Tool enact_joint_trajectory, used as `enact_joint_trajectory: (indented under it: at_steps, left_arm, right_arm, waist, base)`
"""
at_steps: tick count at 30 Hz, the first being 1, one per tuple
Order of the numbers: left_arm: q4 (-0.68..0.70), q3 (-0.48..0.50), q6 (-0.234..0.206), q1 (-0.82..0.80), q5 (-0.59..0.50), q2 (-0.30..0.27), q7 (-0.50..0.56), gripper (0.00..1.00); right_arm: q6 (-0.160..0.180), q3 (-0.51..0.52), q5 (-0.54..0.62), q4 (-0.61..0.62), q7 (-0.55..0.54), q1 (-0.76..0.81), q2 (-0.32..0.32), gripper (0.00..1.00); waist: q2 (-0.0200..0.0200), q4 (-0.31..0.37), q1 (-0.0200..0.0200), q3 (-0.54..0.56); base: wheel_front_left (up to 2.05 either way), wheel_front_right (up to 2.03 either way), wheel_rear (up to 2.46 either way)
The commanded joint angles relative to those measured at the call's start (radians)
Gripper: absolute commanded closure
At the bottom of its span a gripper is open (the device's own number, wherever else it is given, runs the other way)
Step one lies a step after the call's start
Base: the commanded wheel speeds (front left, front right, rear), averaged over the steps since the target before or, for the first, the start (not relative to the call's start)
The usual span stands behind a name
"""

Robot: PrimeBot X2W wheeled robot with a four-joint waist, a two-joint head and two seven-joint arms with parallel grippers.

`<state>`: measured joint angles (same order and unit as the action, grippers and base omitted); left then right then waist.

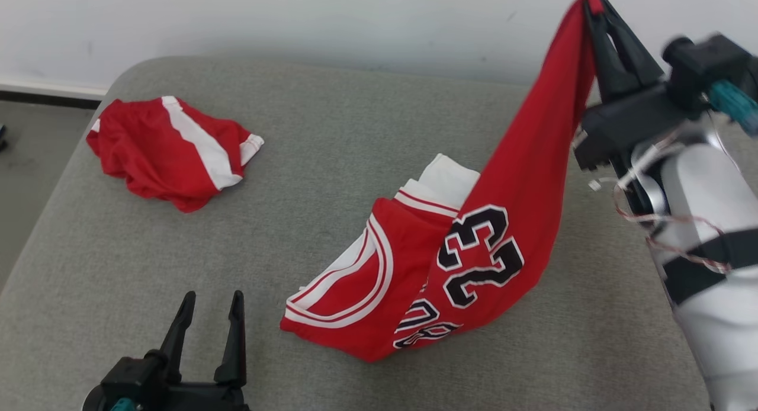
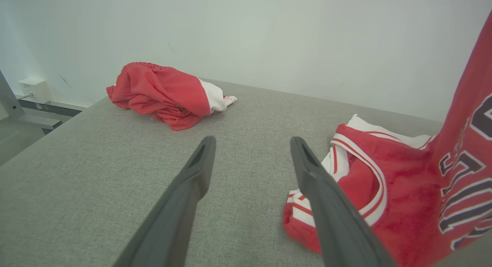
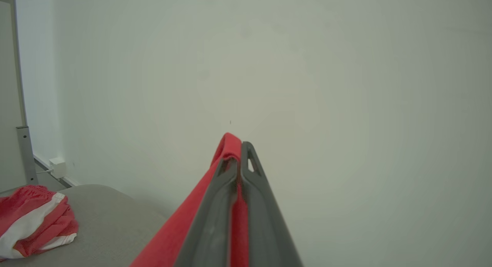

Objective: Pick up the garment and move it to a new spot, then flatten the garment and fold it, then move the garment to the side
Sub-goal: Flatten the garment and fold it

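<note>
The garment is a red jersey with white trim and a black number 23. Its lower part rests crumpled on the grey cushion, and one edge is pulled up to the upper right. My right gripper is shut on that raised edge, fingers pointing up; in the right wrist view the red cloth is pinched between the closed fingertips. My left gripper stands open near the front left, left of the jersey, with nothing between its fingers.
A second red and white garment lies bunched at the cushion's far left. A pale wall runs behind the cushion. Floor shows beyond the left edge. Bare cushion lies between the two garments.
</note>
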<state>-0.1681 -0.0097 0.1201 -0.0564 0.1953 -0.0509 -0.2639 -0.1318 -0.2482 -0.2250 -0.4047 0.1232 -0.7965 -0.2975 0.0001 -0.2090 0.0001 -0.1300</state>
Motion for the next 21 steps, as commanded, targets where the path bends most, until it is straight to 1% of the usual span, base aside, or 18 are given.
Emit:
enact_joint_trajectory:
  at_steps: [1,2,3,4,8,9,10,11,12,16,18,21]
  left_arm:
    - [-0.004,-0.012,-0.004,-0.02,0.015,0.001,-0.001,0.0]
    - [-0.006,-0.019,-0.004,-0.027,0.019,0.001,-0.001,0.0]
    - [-0.01,-0.036,-0.005,-0.04,0.02,0.001,-0.001,0.0]
    - [-0.012,-0.046,-0.005,-0.047,0.026,0.001,-0.001,0.0]
    - [-0.02,-0.084,-0.009,-0.077,0.046,0.0,-0.001,0.0]
    - [-0.02,-0.084,-0.009,-0.077,0.046,0.0,-0.001,0.0]
    - [-0.025,-0.105,-0.012,-0.089,0.058,0.001,-0.001,0.0]
    - [-0.026,-0.115,-0.014,-0.094,0.066,0.001,-0.001,0.0]
    - [-0.027,-0.121,-0.016,-0.099,0.073,0.0,-0.001,0.0]
    - [-0.026,-0.133,-0.024,-0.105,0.079,0.0,-0.001,0.0]
    - [-0.024,-0.132,-0.03,-0.102,0.081,0.0,-0.001,0.0]
    - [-0.023,-0.116,-0.03,-0.09,0.065,0.0,-0.001,0.0]
  right_arm:
    - [0.002,-0.026,0.011,-0.067,0.012,-0.071,0.02,1.0]
    - [0.002,-0.038,0.011,-0.114,0.018,-0.11,0.033,1.0]
    - [0.002,-0.067,0.017,-0.208,0.033,-0.182,0.057,1.0]
    - [0.002,-0.081,0.018,-0.256,0.039,-0.215,0.071,1.0]
    - [0.002,-0.147,0.034,-0.44,0.063,-0.308,0.114,1.0]
    - [0.002,-0.147,0.034,-0.44,0.063,-0.308,0.114,1.0]
    - [0.002,-0.171,0.039,-0.523,0.071,-0.334,0.131,0.95]
    - [0.002,-0.182,0.042,-0.56,0.074,-0.345,0.139,0.79]
    - [0.002,-0.189,0.038,-0.593,0.081,-0.354,0.146,0.0]
    - [0.002,-0.218,0.026,-0.669,0.099,-0.362,0.165,0.0]
    - [0.002,-0.234,0.015,-0.696,0.116,-0.367,0.167,0.0]
    - [0.002,-0.239,-0.015,-0.705,0.135,-0.365,0.157,0.0]
  waist:
    - [-0.0001,-0.039,-0.0001,-0.03]
    - [-0.0001,-0.048,-0.0001,-0.037]
    - [-0.0001,-0.068,-0.0001,-0.049]
    - [-0.0001,-0.078,-0.0001,-0.056]
    - [-0.0001,-0.12,-0.0001,-0.081]
    - [-0.0001,-0.12,-0.0001,-0.081]
    - [-0.0001,-0.14,-0.0001,-0.091]
    - [-0.0001,-0.149,-0.0001,-0.095]
    - [-0.0001,-0.154,-0.0001,-0.098]
    - [-0.0001,-0.161,-0.0001,-0.103]
    - [-0.0001,-0.154,-0.0001,-0.104]
    - [-0.0001,-0.131,-0.0001,-0.093]
  base:
    - [0.0,0.0,0.0]
    - [0.0,0.0,0.0]
    - [0.0,0.0,0.0]
    - [0.0,0.0,0.0]
    - [0.0,0.0,0.0]
    - [0.0,0.0,0.0]
    - [0.0,0.0,0.0]
    - [0.0,0.0,0.0]
    - [0.0,0.0,0.0]
    - [0.0,0.0,0.0]
    - [0.0,0.0,0.0]
    - [0.0,0.0,0.0]
